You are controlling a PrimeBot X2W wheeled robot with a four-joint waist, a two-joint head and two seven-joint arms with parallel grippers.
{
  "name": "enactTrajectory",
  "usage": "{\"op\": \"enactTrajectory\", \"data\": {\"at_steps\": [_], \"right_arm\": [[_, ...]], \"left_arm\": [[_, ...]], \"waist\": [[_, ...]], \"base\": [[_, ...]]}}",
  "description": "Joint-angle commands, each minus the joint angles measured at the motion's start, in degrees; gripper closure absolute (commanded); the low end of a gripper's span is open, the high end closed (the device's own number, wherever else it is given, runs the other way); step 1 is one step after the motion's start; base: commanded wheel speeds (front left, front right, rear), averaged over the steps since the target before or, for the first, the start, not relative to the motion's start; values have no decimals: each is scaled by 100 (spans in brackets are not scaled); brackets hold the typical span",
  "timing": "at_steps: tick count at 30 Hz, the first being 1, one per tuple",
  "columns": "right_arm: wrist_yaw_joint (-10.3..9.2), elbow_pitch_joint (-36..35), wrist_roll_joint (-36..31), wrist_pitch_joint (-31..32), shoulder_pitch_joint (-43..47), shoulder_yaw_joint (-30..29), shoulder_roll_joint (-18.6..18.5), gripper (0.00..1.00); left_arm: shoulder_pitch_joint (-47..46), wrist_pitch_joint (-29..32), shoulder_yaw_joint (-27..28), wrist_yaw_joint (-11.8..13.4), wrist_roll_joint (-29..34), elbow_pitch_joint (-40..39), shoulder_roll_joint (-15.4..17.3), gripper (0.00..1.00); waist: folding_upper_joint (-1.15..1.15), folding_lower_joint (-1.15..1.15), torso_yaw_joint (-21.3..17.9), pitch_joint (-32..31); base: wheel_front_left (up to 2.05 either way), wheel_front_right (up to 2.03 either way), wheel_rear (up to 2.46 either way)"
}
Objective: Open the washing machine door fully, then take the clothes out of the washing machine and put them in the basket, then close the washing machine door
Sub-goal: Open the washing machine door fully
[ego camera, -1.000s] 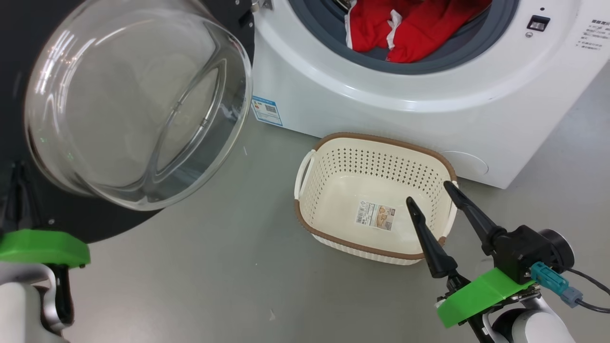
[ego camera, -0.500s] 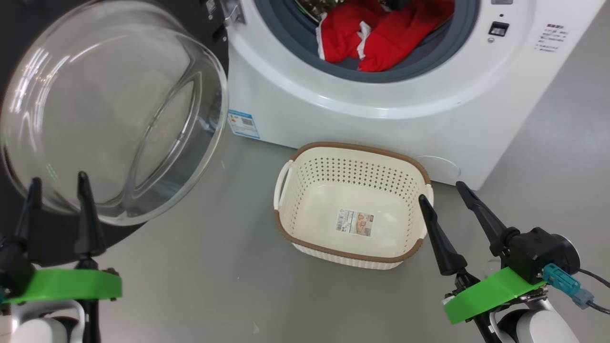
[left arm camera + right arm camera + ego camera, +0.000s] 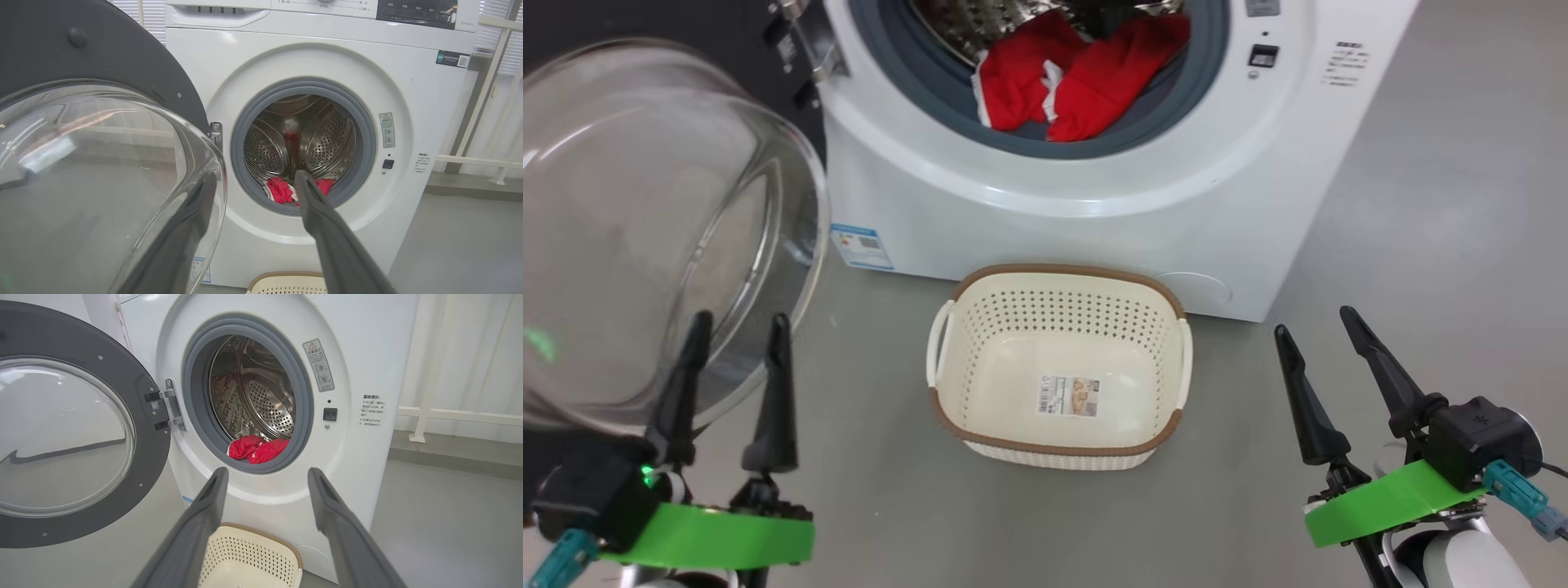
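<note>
The clothes (image 3: 1078,82), red with white trim, lie heaped at the front lip of the steel drum (image 3: 261,404), inside the washing machine (image 3: 1094,212). The washing machine door (image 3: 645,229) is swung wide to the left on its hinge (image 3: 169,405), its glass bowl bulging toward the camera. The basket (image 3: 1062,273) sits on the floor just before the machine, holding only 1 paper label (image 3: 1068,395) with a barcode on its bottom.

A blue sticker (image 3: 860,246) marks the machine's lower corner, and a warning sticker (image 3: 319,365) sits beside the opening; the print on both is too small to read.

The left fingers (image 3: 772,384) stand spread, holding nothing, before the door glass. The right fingers (image 3: 1307,400) also stand spread and hold nothing, right of the basket.

The floor (image 3: 1421,245) is smooth grey, and a white rail (image 3: 461,414) runs along the wall.
</note>
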Motion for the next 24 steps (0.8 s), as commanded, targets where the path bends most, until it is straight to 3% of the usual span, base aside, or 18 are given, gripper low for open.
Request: {"op": "enactTrajectory", "data": {"at_steps": [1,10,24], "right_arm": [[36,-88,60,-138,-189,92,15,0],[36,9,24,-353,-129,71,15,0],[36,-12,66,-541,68,43,15,0]], "left_arm": [[51,45,58,-117,-99,-244,97,0],[255,-58,-78,-147,-190,-191,-12,0],[478,-164,-223,-4,135,-21,83,0]], "waist": [[0,0,-367,-86],[0,0,-935,-159],[0,0,-1463,-247]], "base": [[0,0,0],[0,0,0],[0,0,0]]}}
